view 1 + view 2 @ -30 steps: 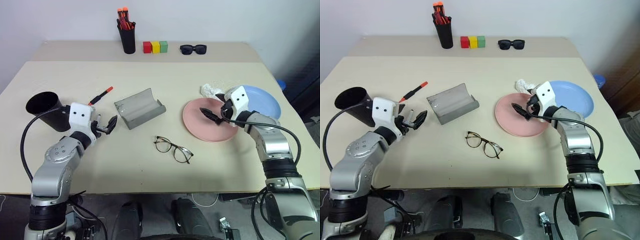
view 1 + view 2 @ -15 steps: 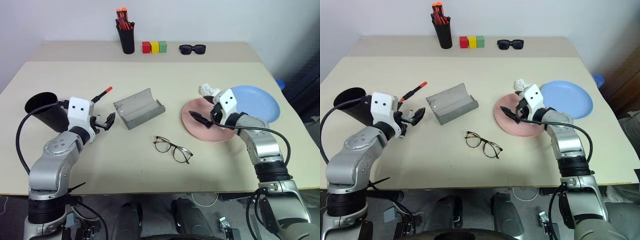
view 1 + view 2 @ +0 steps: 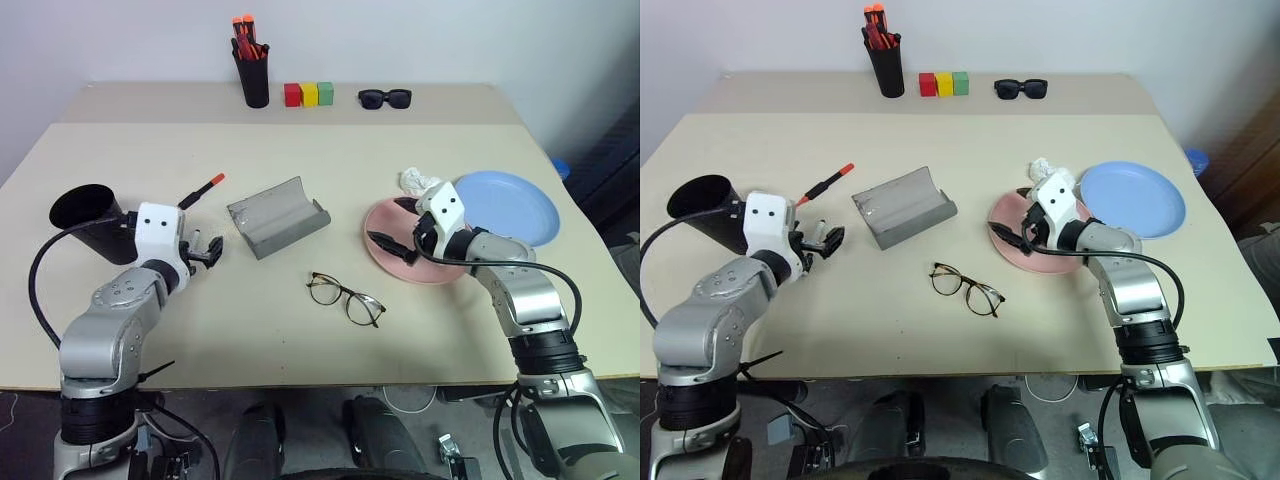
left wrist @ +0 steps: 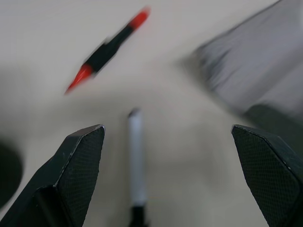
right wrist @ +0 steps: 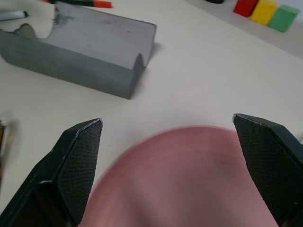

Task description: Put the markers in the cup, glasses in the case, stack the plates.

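Left gripper (image 3: 207, 252), spread, straddles the pale-barrelled marker (image 4: 136, 161) for pickup. Right gripper (image 3: 392, 240), spread, hovers over the pink plate (image 3: 385, 262), on its way to the glasses.

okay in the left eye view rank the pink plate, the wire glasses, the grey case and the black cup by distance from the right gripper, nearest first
1. Pink plate, under the right gripper.
2. Wire glasses, toward the table's front edge.
3. Grey case, mid-table.
4. Black cup, far left.
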Motion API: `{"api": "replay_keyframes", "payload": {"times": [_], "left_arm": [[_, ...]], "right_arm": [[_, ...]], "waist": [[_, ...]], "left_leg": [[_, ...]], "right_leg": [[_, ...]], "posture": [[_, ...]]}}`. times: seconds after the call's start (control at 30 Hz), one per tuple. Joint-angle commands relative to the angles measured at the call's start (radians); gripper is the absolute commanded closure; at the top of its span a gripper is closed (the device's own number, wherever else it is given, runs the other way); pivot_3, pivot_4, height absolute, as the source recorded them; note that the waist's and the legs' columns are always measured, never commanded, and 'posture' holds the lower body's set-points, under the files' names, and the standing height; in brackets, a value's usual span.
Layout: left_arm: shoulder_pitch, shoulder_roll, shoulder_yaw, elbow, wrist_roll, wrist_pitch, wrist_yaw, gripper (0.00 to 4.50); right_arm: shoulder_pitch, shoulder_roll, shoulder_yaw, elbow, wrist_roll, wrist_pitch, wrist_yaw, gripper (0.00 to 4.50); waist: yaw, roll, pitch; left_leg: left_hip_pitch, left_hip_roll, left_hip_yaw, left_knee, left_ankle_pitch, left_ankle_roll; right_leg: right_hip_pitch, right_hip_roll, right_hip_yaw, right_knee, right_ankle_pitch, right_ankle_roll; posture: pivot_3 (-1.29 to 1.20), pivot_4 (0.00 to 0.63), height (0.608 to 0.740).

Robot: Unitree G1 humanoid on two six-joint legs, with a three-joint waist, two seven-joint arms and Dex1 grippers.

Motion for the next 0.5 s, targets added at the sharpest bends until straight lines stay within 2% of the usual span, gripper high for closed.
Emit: {"api": "replay_keyframes", "payload": {"times": [0.03,0.17,0.37,0.47,0.5], "left_arm": [[-0.067,0.039,0.043,-0.016,-0.003,0.228,0.021,0.10],[-0.127,0.065,0.025,0.014,0.016,0.379,0.028,0.10],[-0.167,0.065,0.008,0.088,0.026,0.431,0.011,0.10],[-0.180,0.067,-0.003,0.127,0.031,0.419,0.000,0.96],[-0.183,0.067,-0.006,0.138,0.034,0.414,-0.002,1.45]], "right_arm": [[0.018,-0.042,0.018,-0.106,0.043,0.034,0.076,0.00],[0.061,-0.093,0.064,-0.207,0.079,0.085,0.174,0.00],[0.104,-0.106,0.108,-0.292,0.089,0.113,0.200,0.00],[0.119,-0.095,0.122,-0.310,0.080,0.112,0.179,0.00],[0.123,-0.091,0.125,-0.314,0.078,0.111,0.171,0.00]], "waist": [[0.003,0.000,0.000],[0.004,-0.001,0.000],[0.003,0.000,0.000],[0.003,-0.001,-0.001],[0.003,-0.001,-0.001]], "left_leg": [[0.000,0.000,0.000,0.000,0.000,0.000],[0.000,-0.001,-0.001,0.000,0.000,0.000],[0.000,-0.001,-0.001,0.000,0.000,0.000],[0.001,-0.001,-0.001,0.000,0.000,-0.001],[0.001,-0.001,-0.001,0.000,0.000,-0.001]], "right_leg": [[0.000,0.000,0.000,0.000,0.000,0.000],[0.000,0.000,-0.001,0.000,0.000,0.000],[0.000,0.000,-0.001,0.000,0.000,0.000],[0.001,0.000,-0.001,0.001,0.000,0.000],[0.001,0.000,-0.001,0.001,0.000,0.000]], "posture": [[0.00,0.150,0.722],[0.00,0.150,0.722],[0.00,0.150,0.722],[0.00,0.150,0.722],[0.00,0.150,0.722]]}}
